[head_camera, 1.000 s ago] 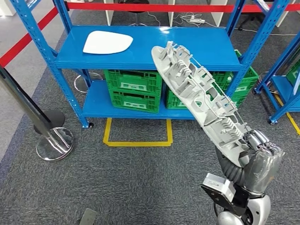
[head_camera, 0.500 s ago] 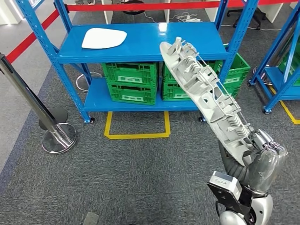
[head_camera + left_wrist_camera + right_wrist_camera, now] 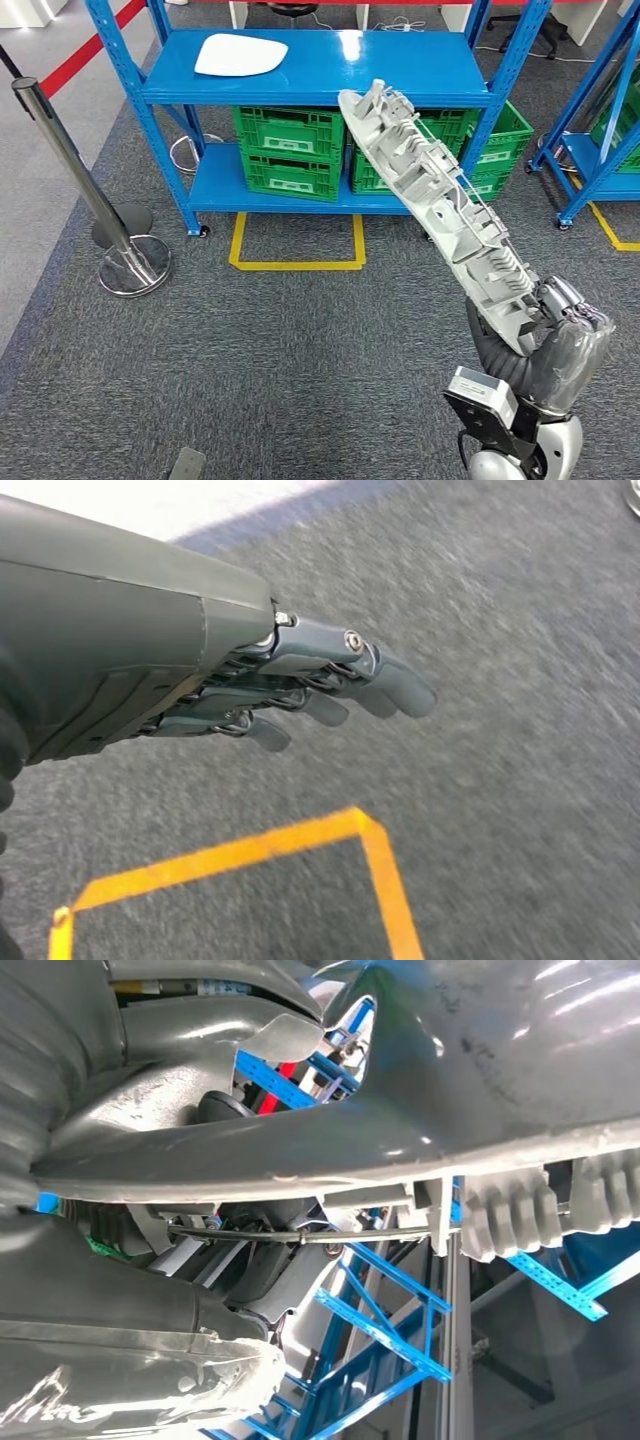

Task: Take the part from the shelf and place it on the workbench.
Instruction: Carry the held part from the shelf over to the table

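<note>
A long grey ribbed plastic part (image 3: 438, 200) slants up from the lower right toward the shelf, held at its near end by my right hand (image 3: 562, 345). Close up, the same part (image 3: 483, 1070) runs across the right wrist view with my right hand (image 3: 121, 1290) wrapped around it. The blue shelf (image 3: 377, 70) stands ahead, and a flat white part (image 3: 240, 54) lies on the left of its top level. My left hand (image 3: 302, 685) hangs over the grey carpet with straight fingers and holds nothing.
Green crates (image 3: 290, 150) fill the shelf's lower level. A yellow floor marking (image 3: 298, 245) lies in front of it. A chrome stanchion (image 3: 132, 265) with a red belt stands at the left. Another blue rack (image 3: 596, 150) stands at the right.
The whole scene has shifted, so the camera has moved: the shelf now sits a little further right and higher. My right hand still holds the grey part at the same slant.
</note>
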Action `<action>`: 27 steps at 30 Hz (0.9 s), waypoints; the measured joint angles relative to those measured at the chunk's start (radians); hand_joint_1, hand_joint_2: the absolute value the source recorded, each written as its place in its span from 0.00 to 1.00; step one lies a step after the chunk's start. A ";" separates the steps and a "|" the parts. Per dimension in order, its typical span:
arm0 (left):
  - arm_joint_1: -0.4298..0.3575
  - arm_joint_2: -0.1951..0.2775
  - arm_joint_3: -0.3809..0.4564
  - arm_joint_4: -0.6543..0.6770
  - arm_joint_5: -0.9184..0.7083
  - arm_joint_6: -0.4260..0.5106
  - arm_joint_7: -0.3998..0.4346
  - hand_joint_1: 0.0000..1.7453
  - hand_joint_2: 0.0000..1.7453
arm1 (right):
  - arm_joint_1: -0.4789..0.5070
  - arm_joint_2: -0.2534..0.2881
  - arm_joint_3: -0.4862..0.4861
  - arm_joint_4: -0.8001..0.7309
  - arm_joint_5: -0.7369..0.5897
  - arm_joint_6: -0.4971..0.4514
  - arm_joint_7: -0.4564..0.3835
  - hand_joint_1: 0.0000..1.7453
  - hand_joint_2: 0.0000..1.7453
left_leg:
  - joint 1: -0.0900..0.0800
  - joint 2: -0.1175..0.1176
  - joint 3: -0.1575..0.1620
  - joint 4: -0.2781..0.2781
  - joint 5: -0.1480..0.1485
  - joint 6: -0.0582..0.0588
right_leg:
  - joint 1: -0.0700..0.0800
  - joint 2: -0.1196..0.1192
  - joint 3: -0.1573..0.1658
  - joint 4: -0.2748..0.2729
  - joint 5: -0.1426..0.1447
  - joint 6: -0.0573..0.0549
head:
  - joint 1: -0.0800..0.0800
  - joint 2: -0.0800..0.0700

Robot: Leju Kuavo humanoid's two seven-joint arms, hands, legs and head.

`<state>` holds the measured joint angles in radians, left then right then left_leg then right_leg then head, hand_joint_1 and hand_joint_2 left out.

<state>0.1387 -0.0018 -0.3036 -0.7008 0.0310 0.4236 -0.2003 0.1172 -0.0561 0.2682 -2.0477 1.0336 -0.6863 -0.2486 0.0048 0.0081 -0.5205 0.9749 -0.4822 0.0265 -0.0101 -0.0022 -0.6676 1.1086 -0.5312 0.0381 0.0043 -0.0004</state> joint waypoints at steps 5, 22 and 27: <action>0.000 -0.001 0.000 0.004 -0.001 0.003 -0.002 0.00 1.00 | 0.006 -0.002 -0.003 0.000 -0.019 0.000 0.000 1.00 1.00 | -0.002 0.002 -0.081 0.003 0.062 -0.003 | -0.001 0.000 0.009 0.179 0.023 0.007 | 0.001 0.000; 0.013 -0.002 0.001 0.006 -0.002 0.009 0.002 0.00 1.00 | 0.022 -0.002 -0.017 -0.011 -0.070 0.000 0.001 1.00 1.00 | 0.001 -0.014 -0.069 0.130 0.006 -0.047 | 0.007 0.000 0.164 -0.128 0.024 -0.044 | -0.008 0.000; 0.020 0.000 0.002 0.006 -0.006 0.012 0.009 0.00 1.00 | 0.034 -0.002 -0.022 -0.019 -0.102 0.000 -0.003 1.00 1.00 | -0.001 -0.020 -0.020 0.015 0.018 -0.021 | 0.008 0.008 0.140 -0.118 0.033 -0.020 | -0.008 0.000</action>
<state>0.1587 -0.0019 -0.3019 -0.6943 0.0249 0.4353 -0.1915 0.1508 -0.0580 0.2461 -2.0663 0.9317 -0.6863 -0.2516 0.0041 -0.0123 -0.5403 0.9902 -0.4644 0.0051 -0.0018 0.0062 -0.5274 0.9903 -0.4977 0.0184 -0.0037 -0.0004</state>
